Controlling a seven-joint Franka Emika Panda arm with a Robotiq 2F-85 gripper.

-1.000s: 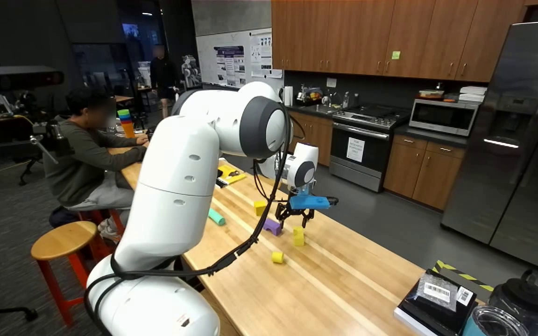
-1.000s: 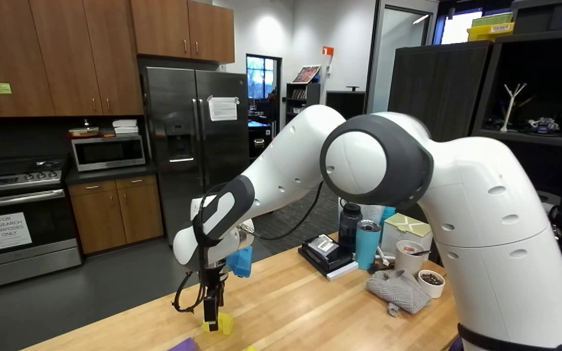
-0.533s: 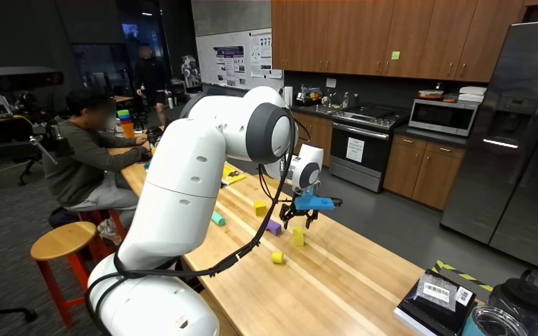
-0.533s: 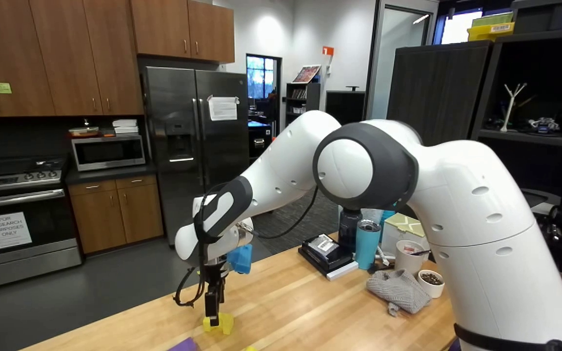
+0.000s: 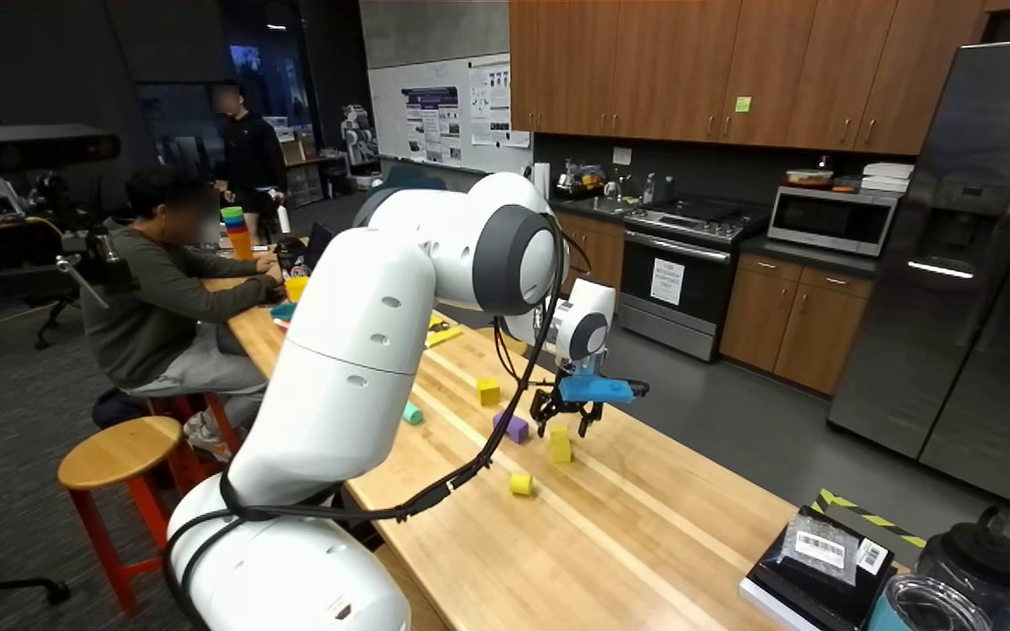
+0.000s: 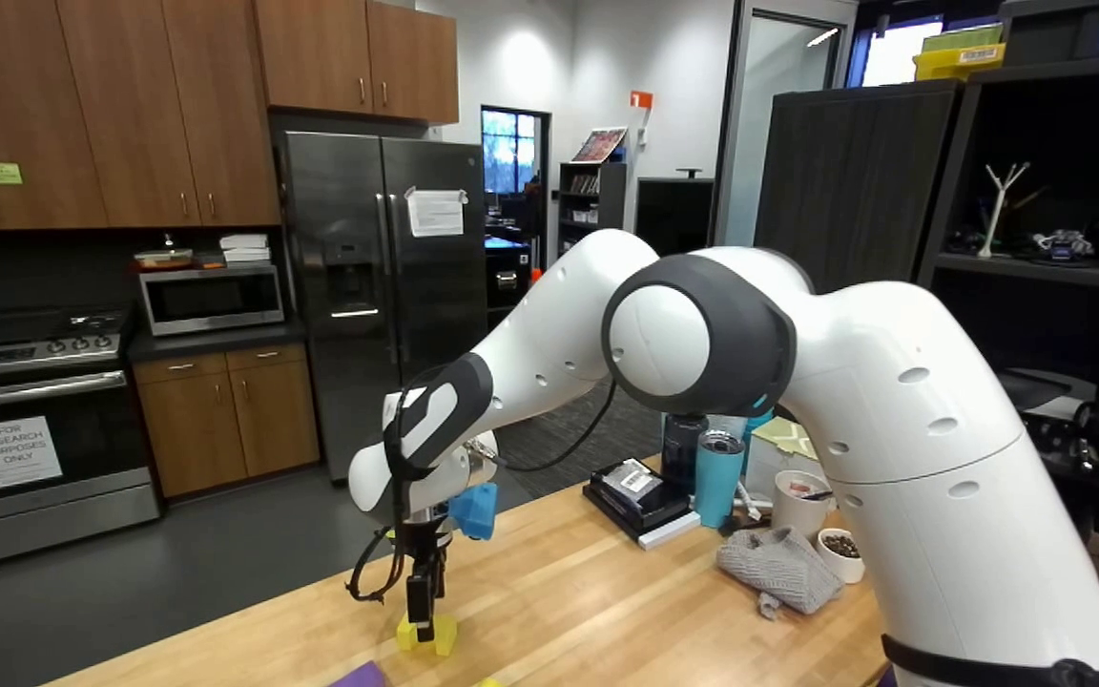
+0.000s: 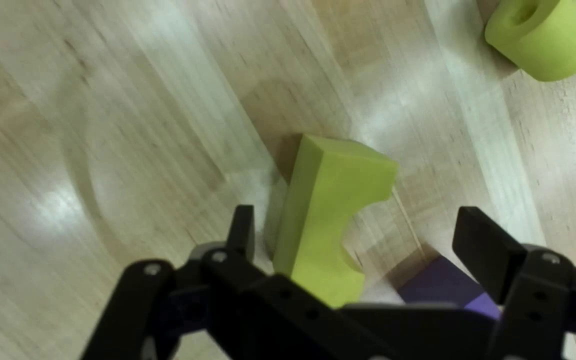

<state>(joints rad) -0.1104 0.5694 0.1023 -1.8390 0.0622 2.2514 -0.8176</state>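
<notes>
Yellow arch block (image 7: 325, 220): lay on the bench (image 5: 558, 543), nearer the kitchen-side long edge than the opposite one, beneath your gripper (image 7: 358, 227). In the wrist view you had it between the fingertips but off centre, closer to the left-of-view finger (image 7: 242, 230) than to the right-of-view finger (image 7: 488, 250). Its long axis ran up that view, leaning right at the top, and so crossed the line joining your fingertips steeply; its narrow width lay between them. The hollow faced the right-of-view finger. Lower end partly hidden by the gripper.

Gripper: stood wide, nothing grasped. You could see bare wood between the block and each finger, with no contact; the height of the tips above the bench could not be read.

Neighbours: the purple block (image 7: 440, 282) lay near the lower end, on the hollow side, partly covered by the gripper. Judged the tightest spot around you. In an exterior view it lay between the arch block and another yellow block (image 5: 488, 391). A yellow cylinder (image 5: 521, 484) lay apart, toward the opposite long edge; a green block (image 5: 413, 413), partly hidden, lay closer to that edge.

Further out: by the kitchen-side edge, well apart, you had a black box (image 6: 669, 506) and, beside it, a blue tumbler (image 6: 719, 477).
</notes>
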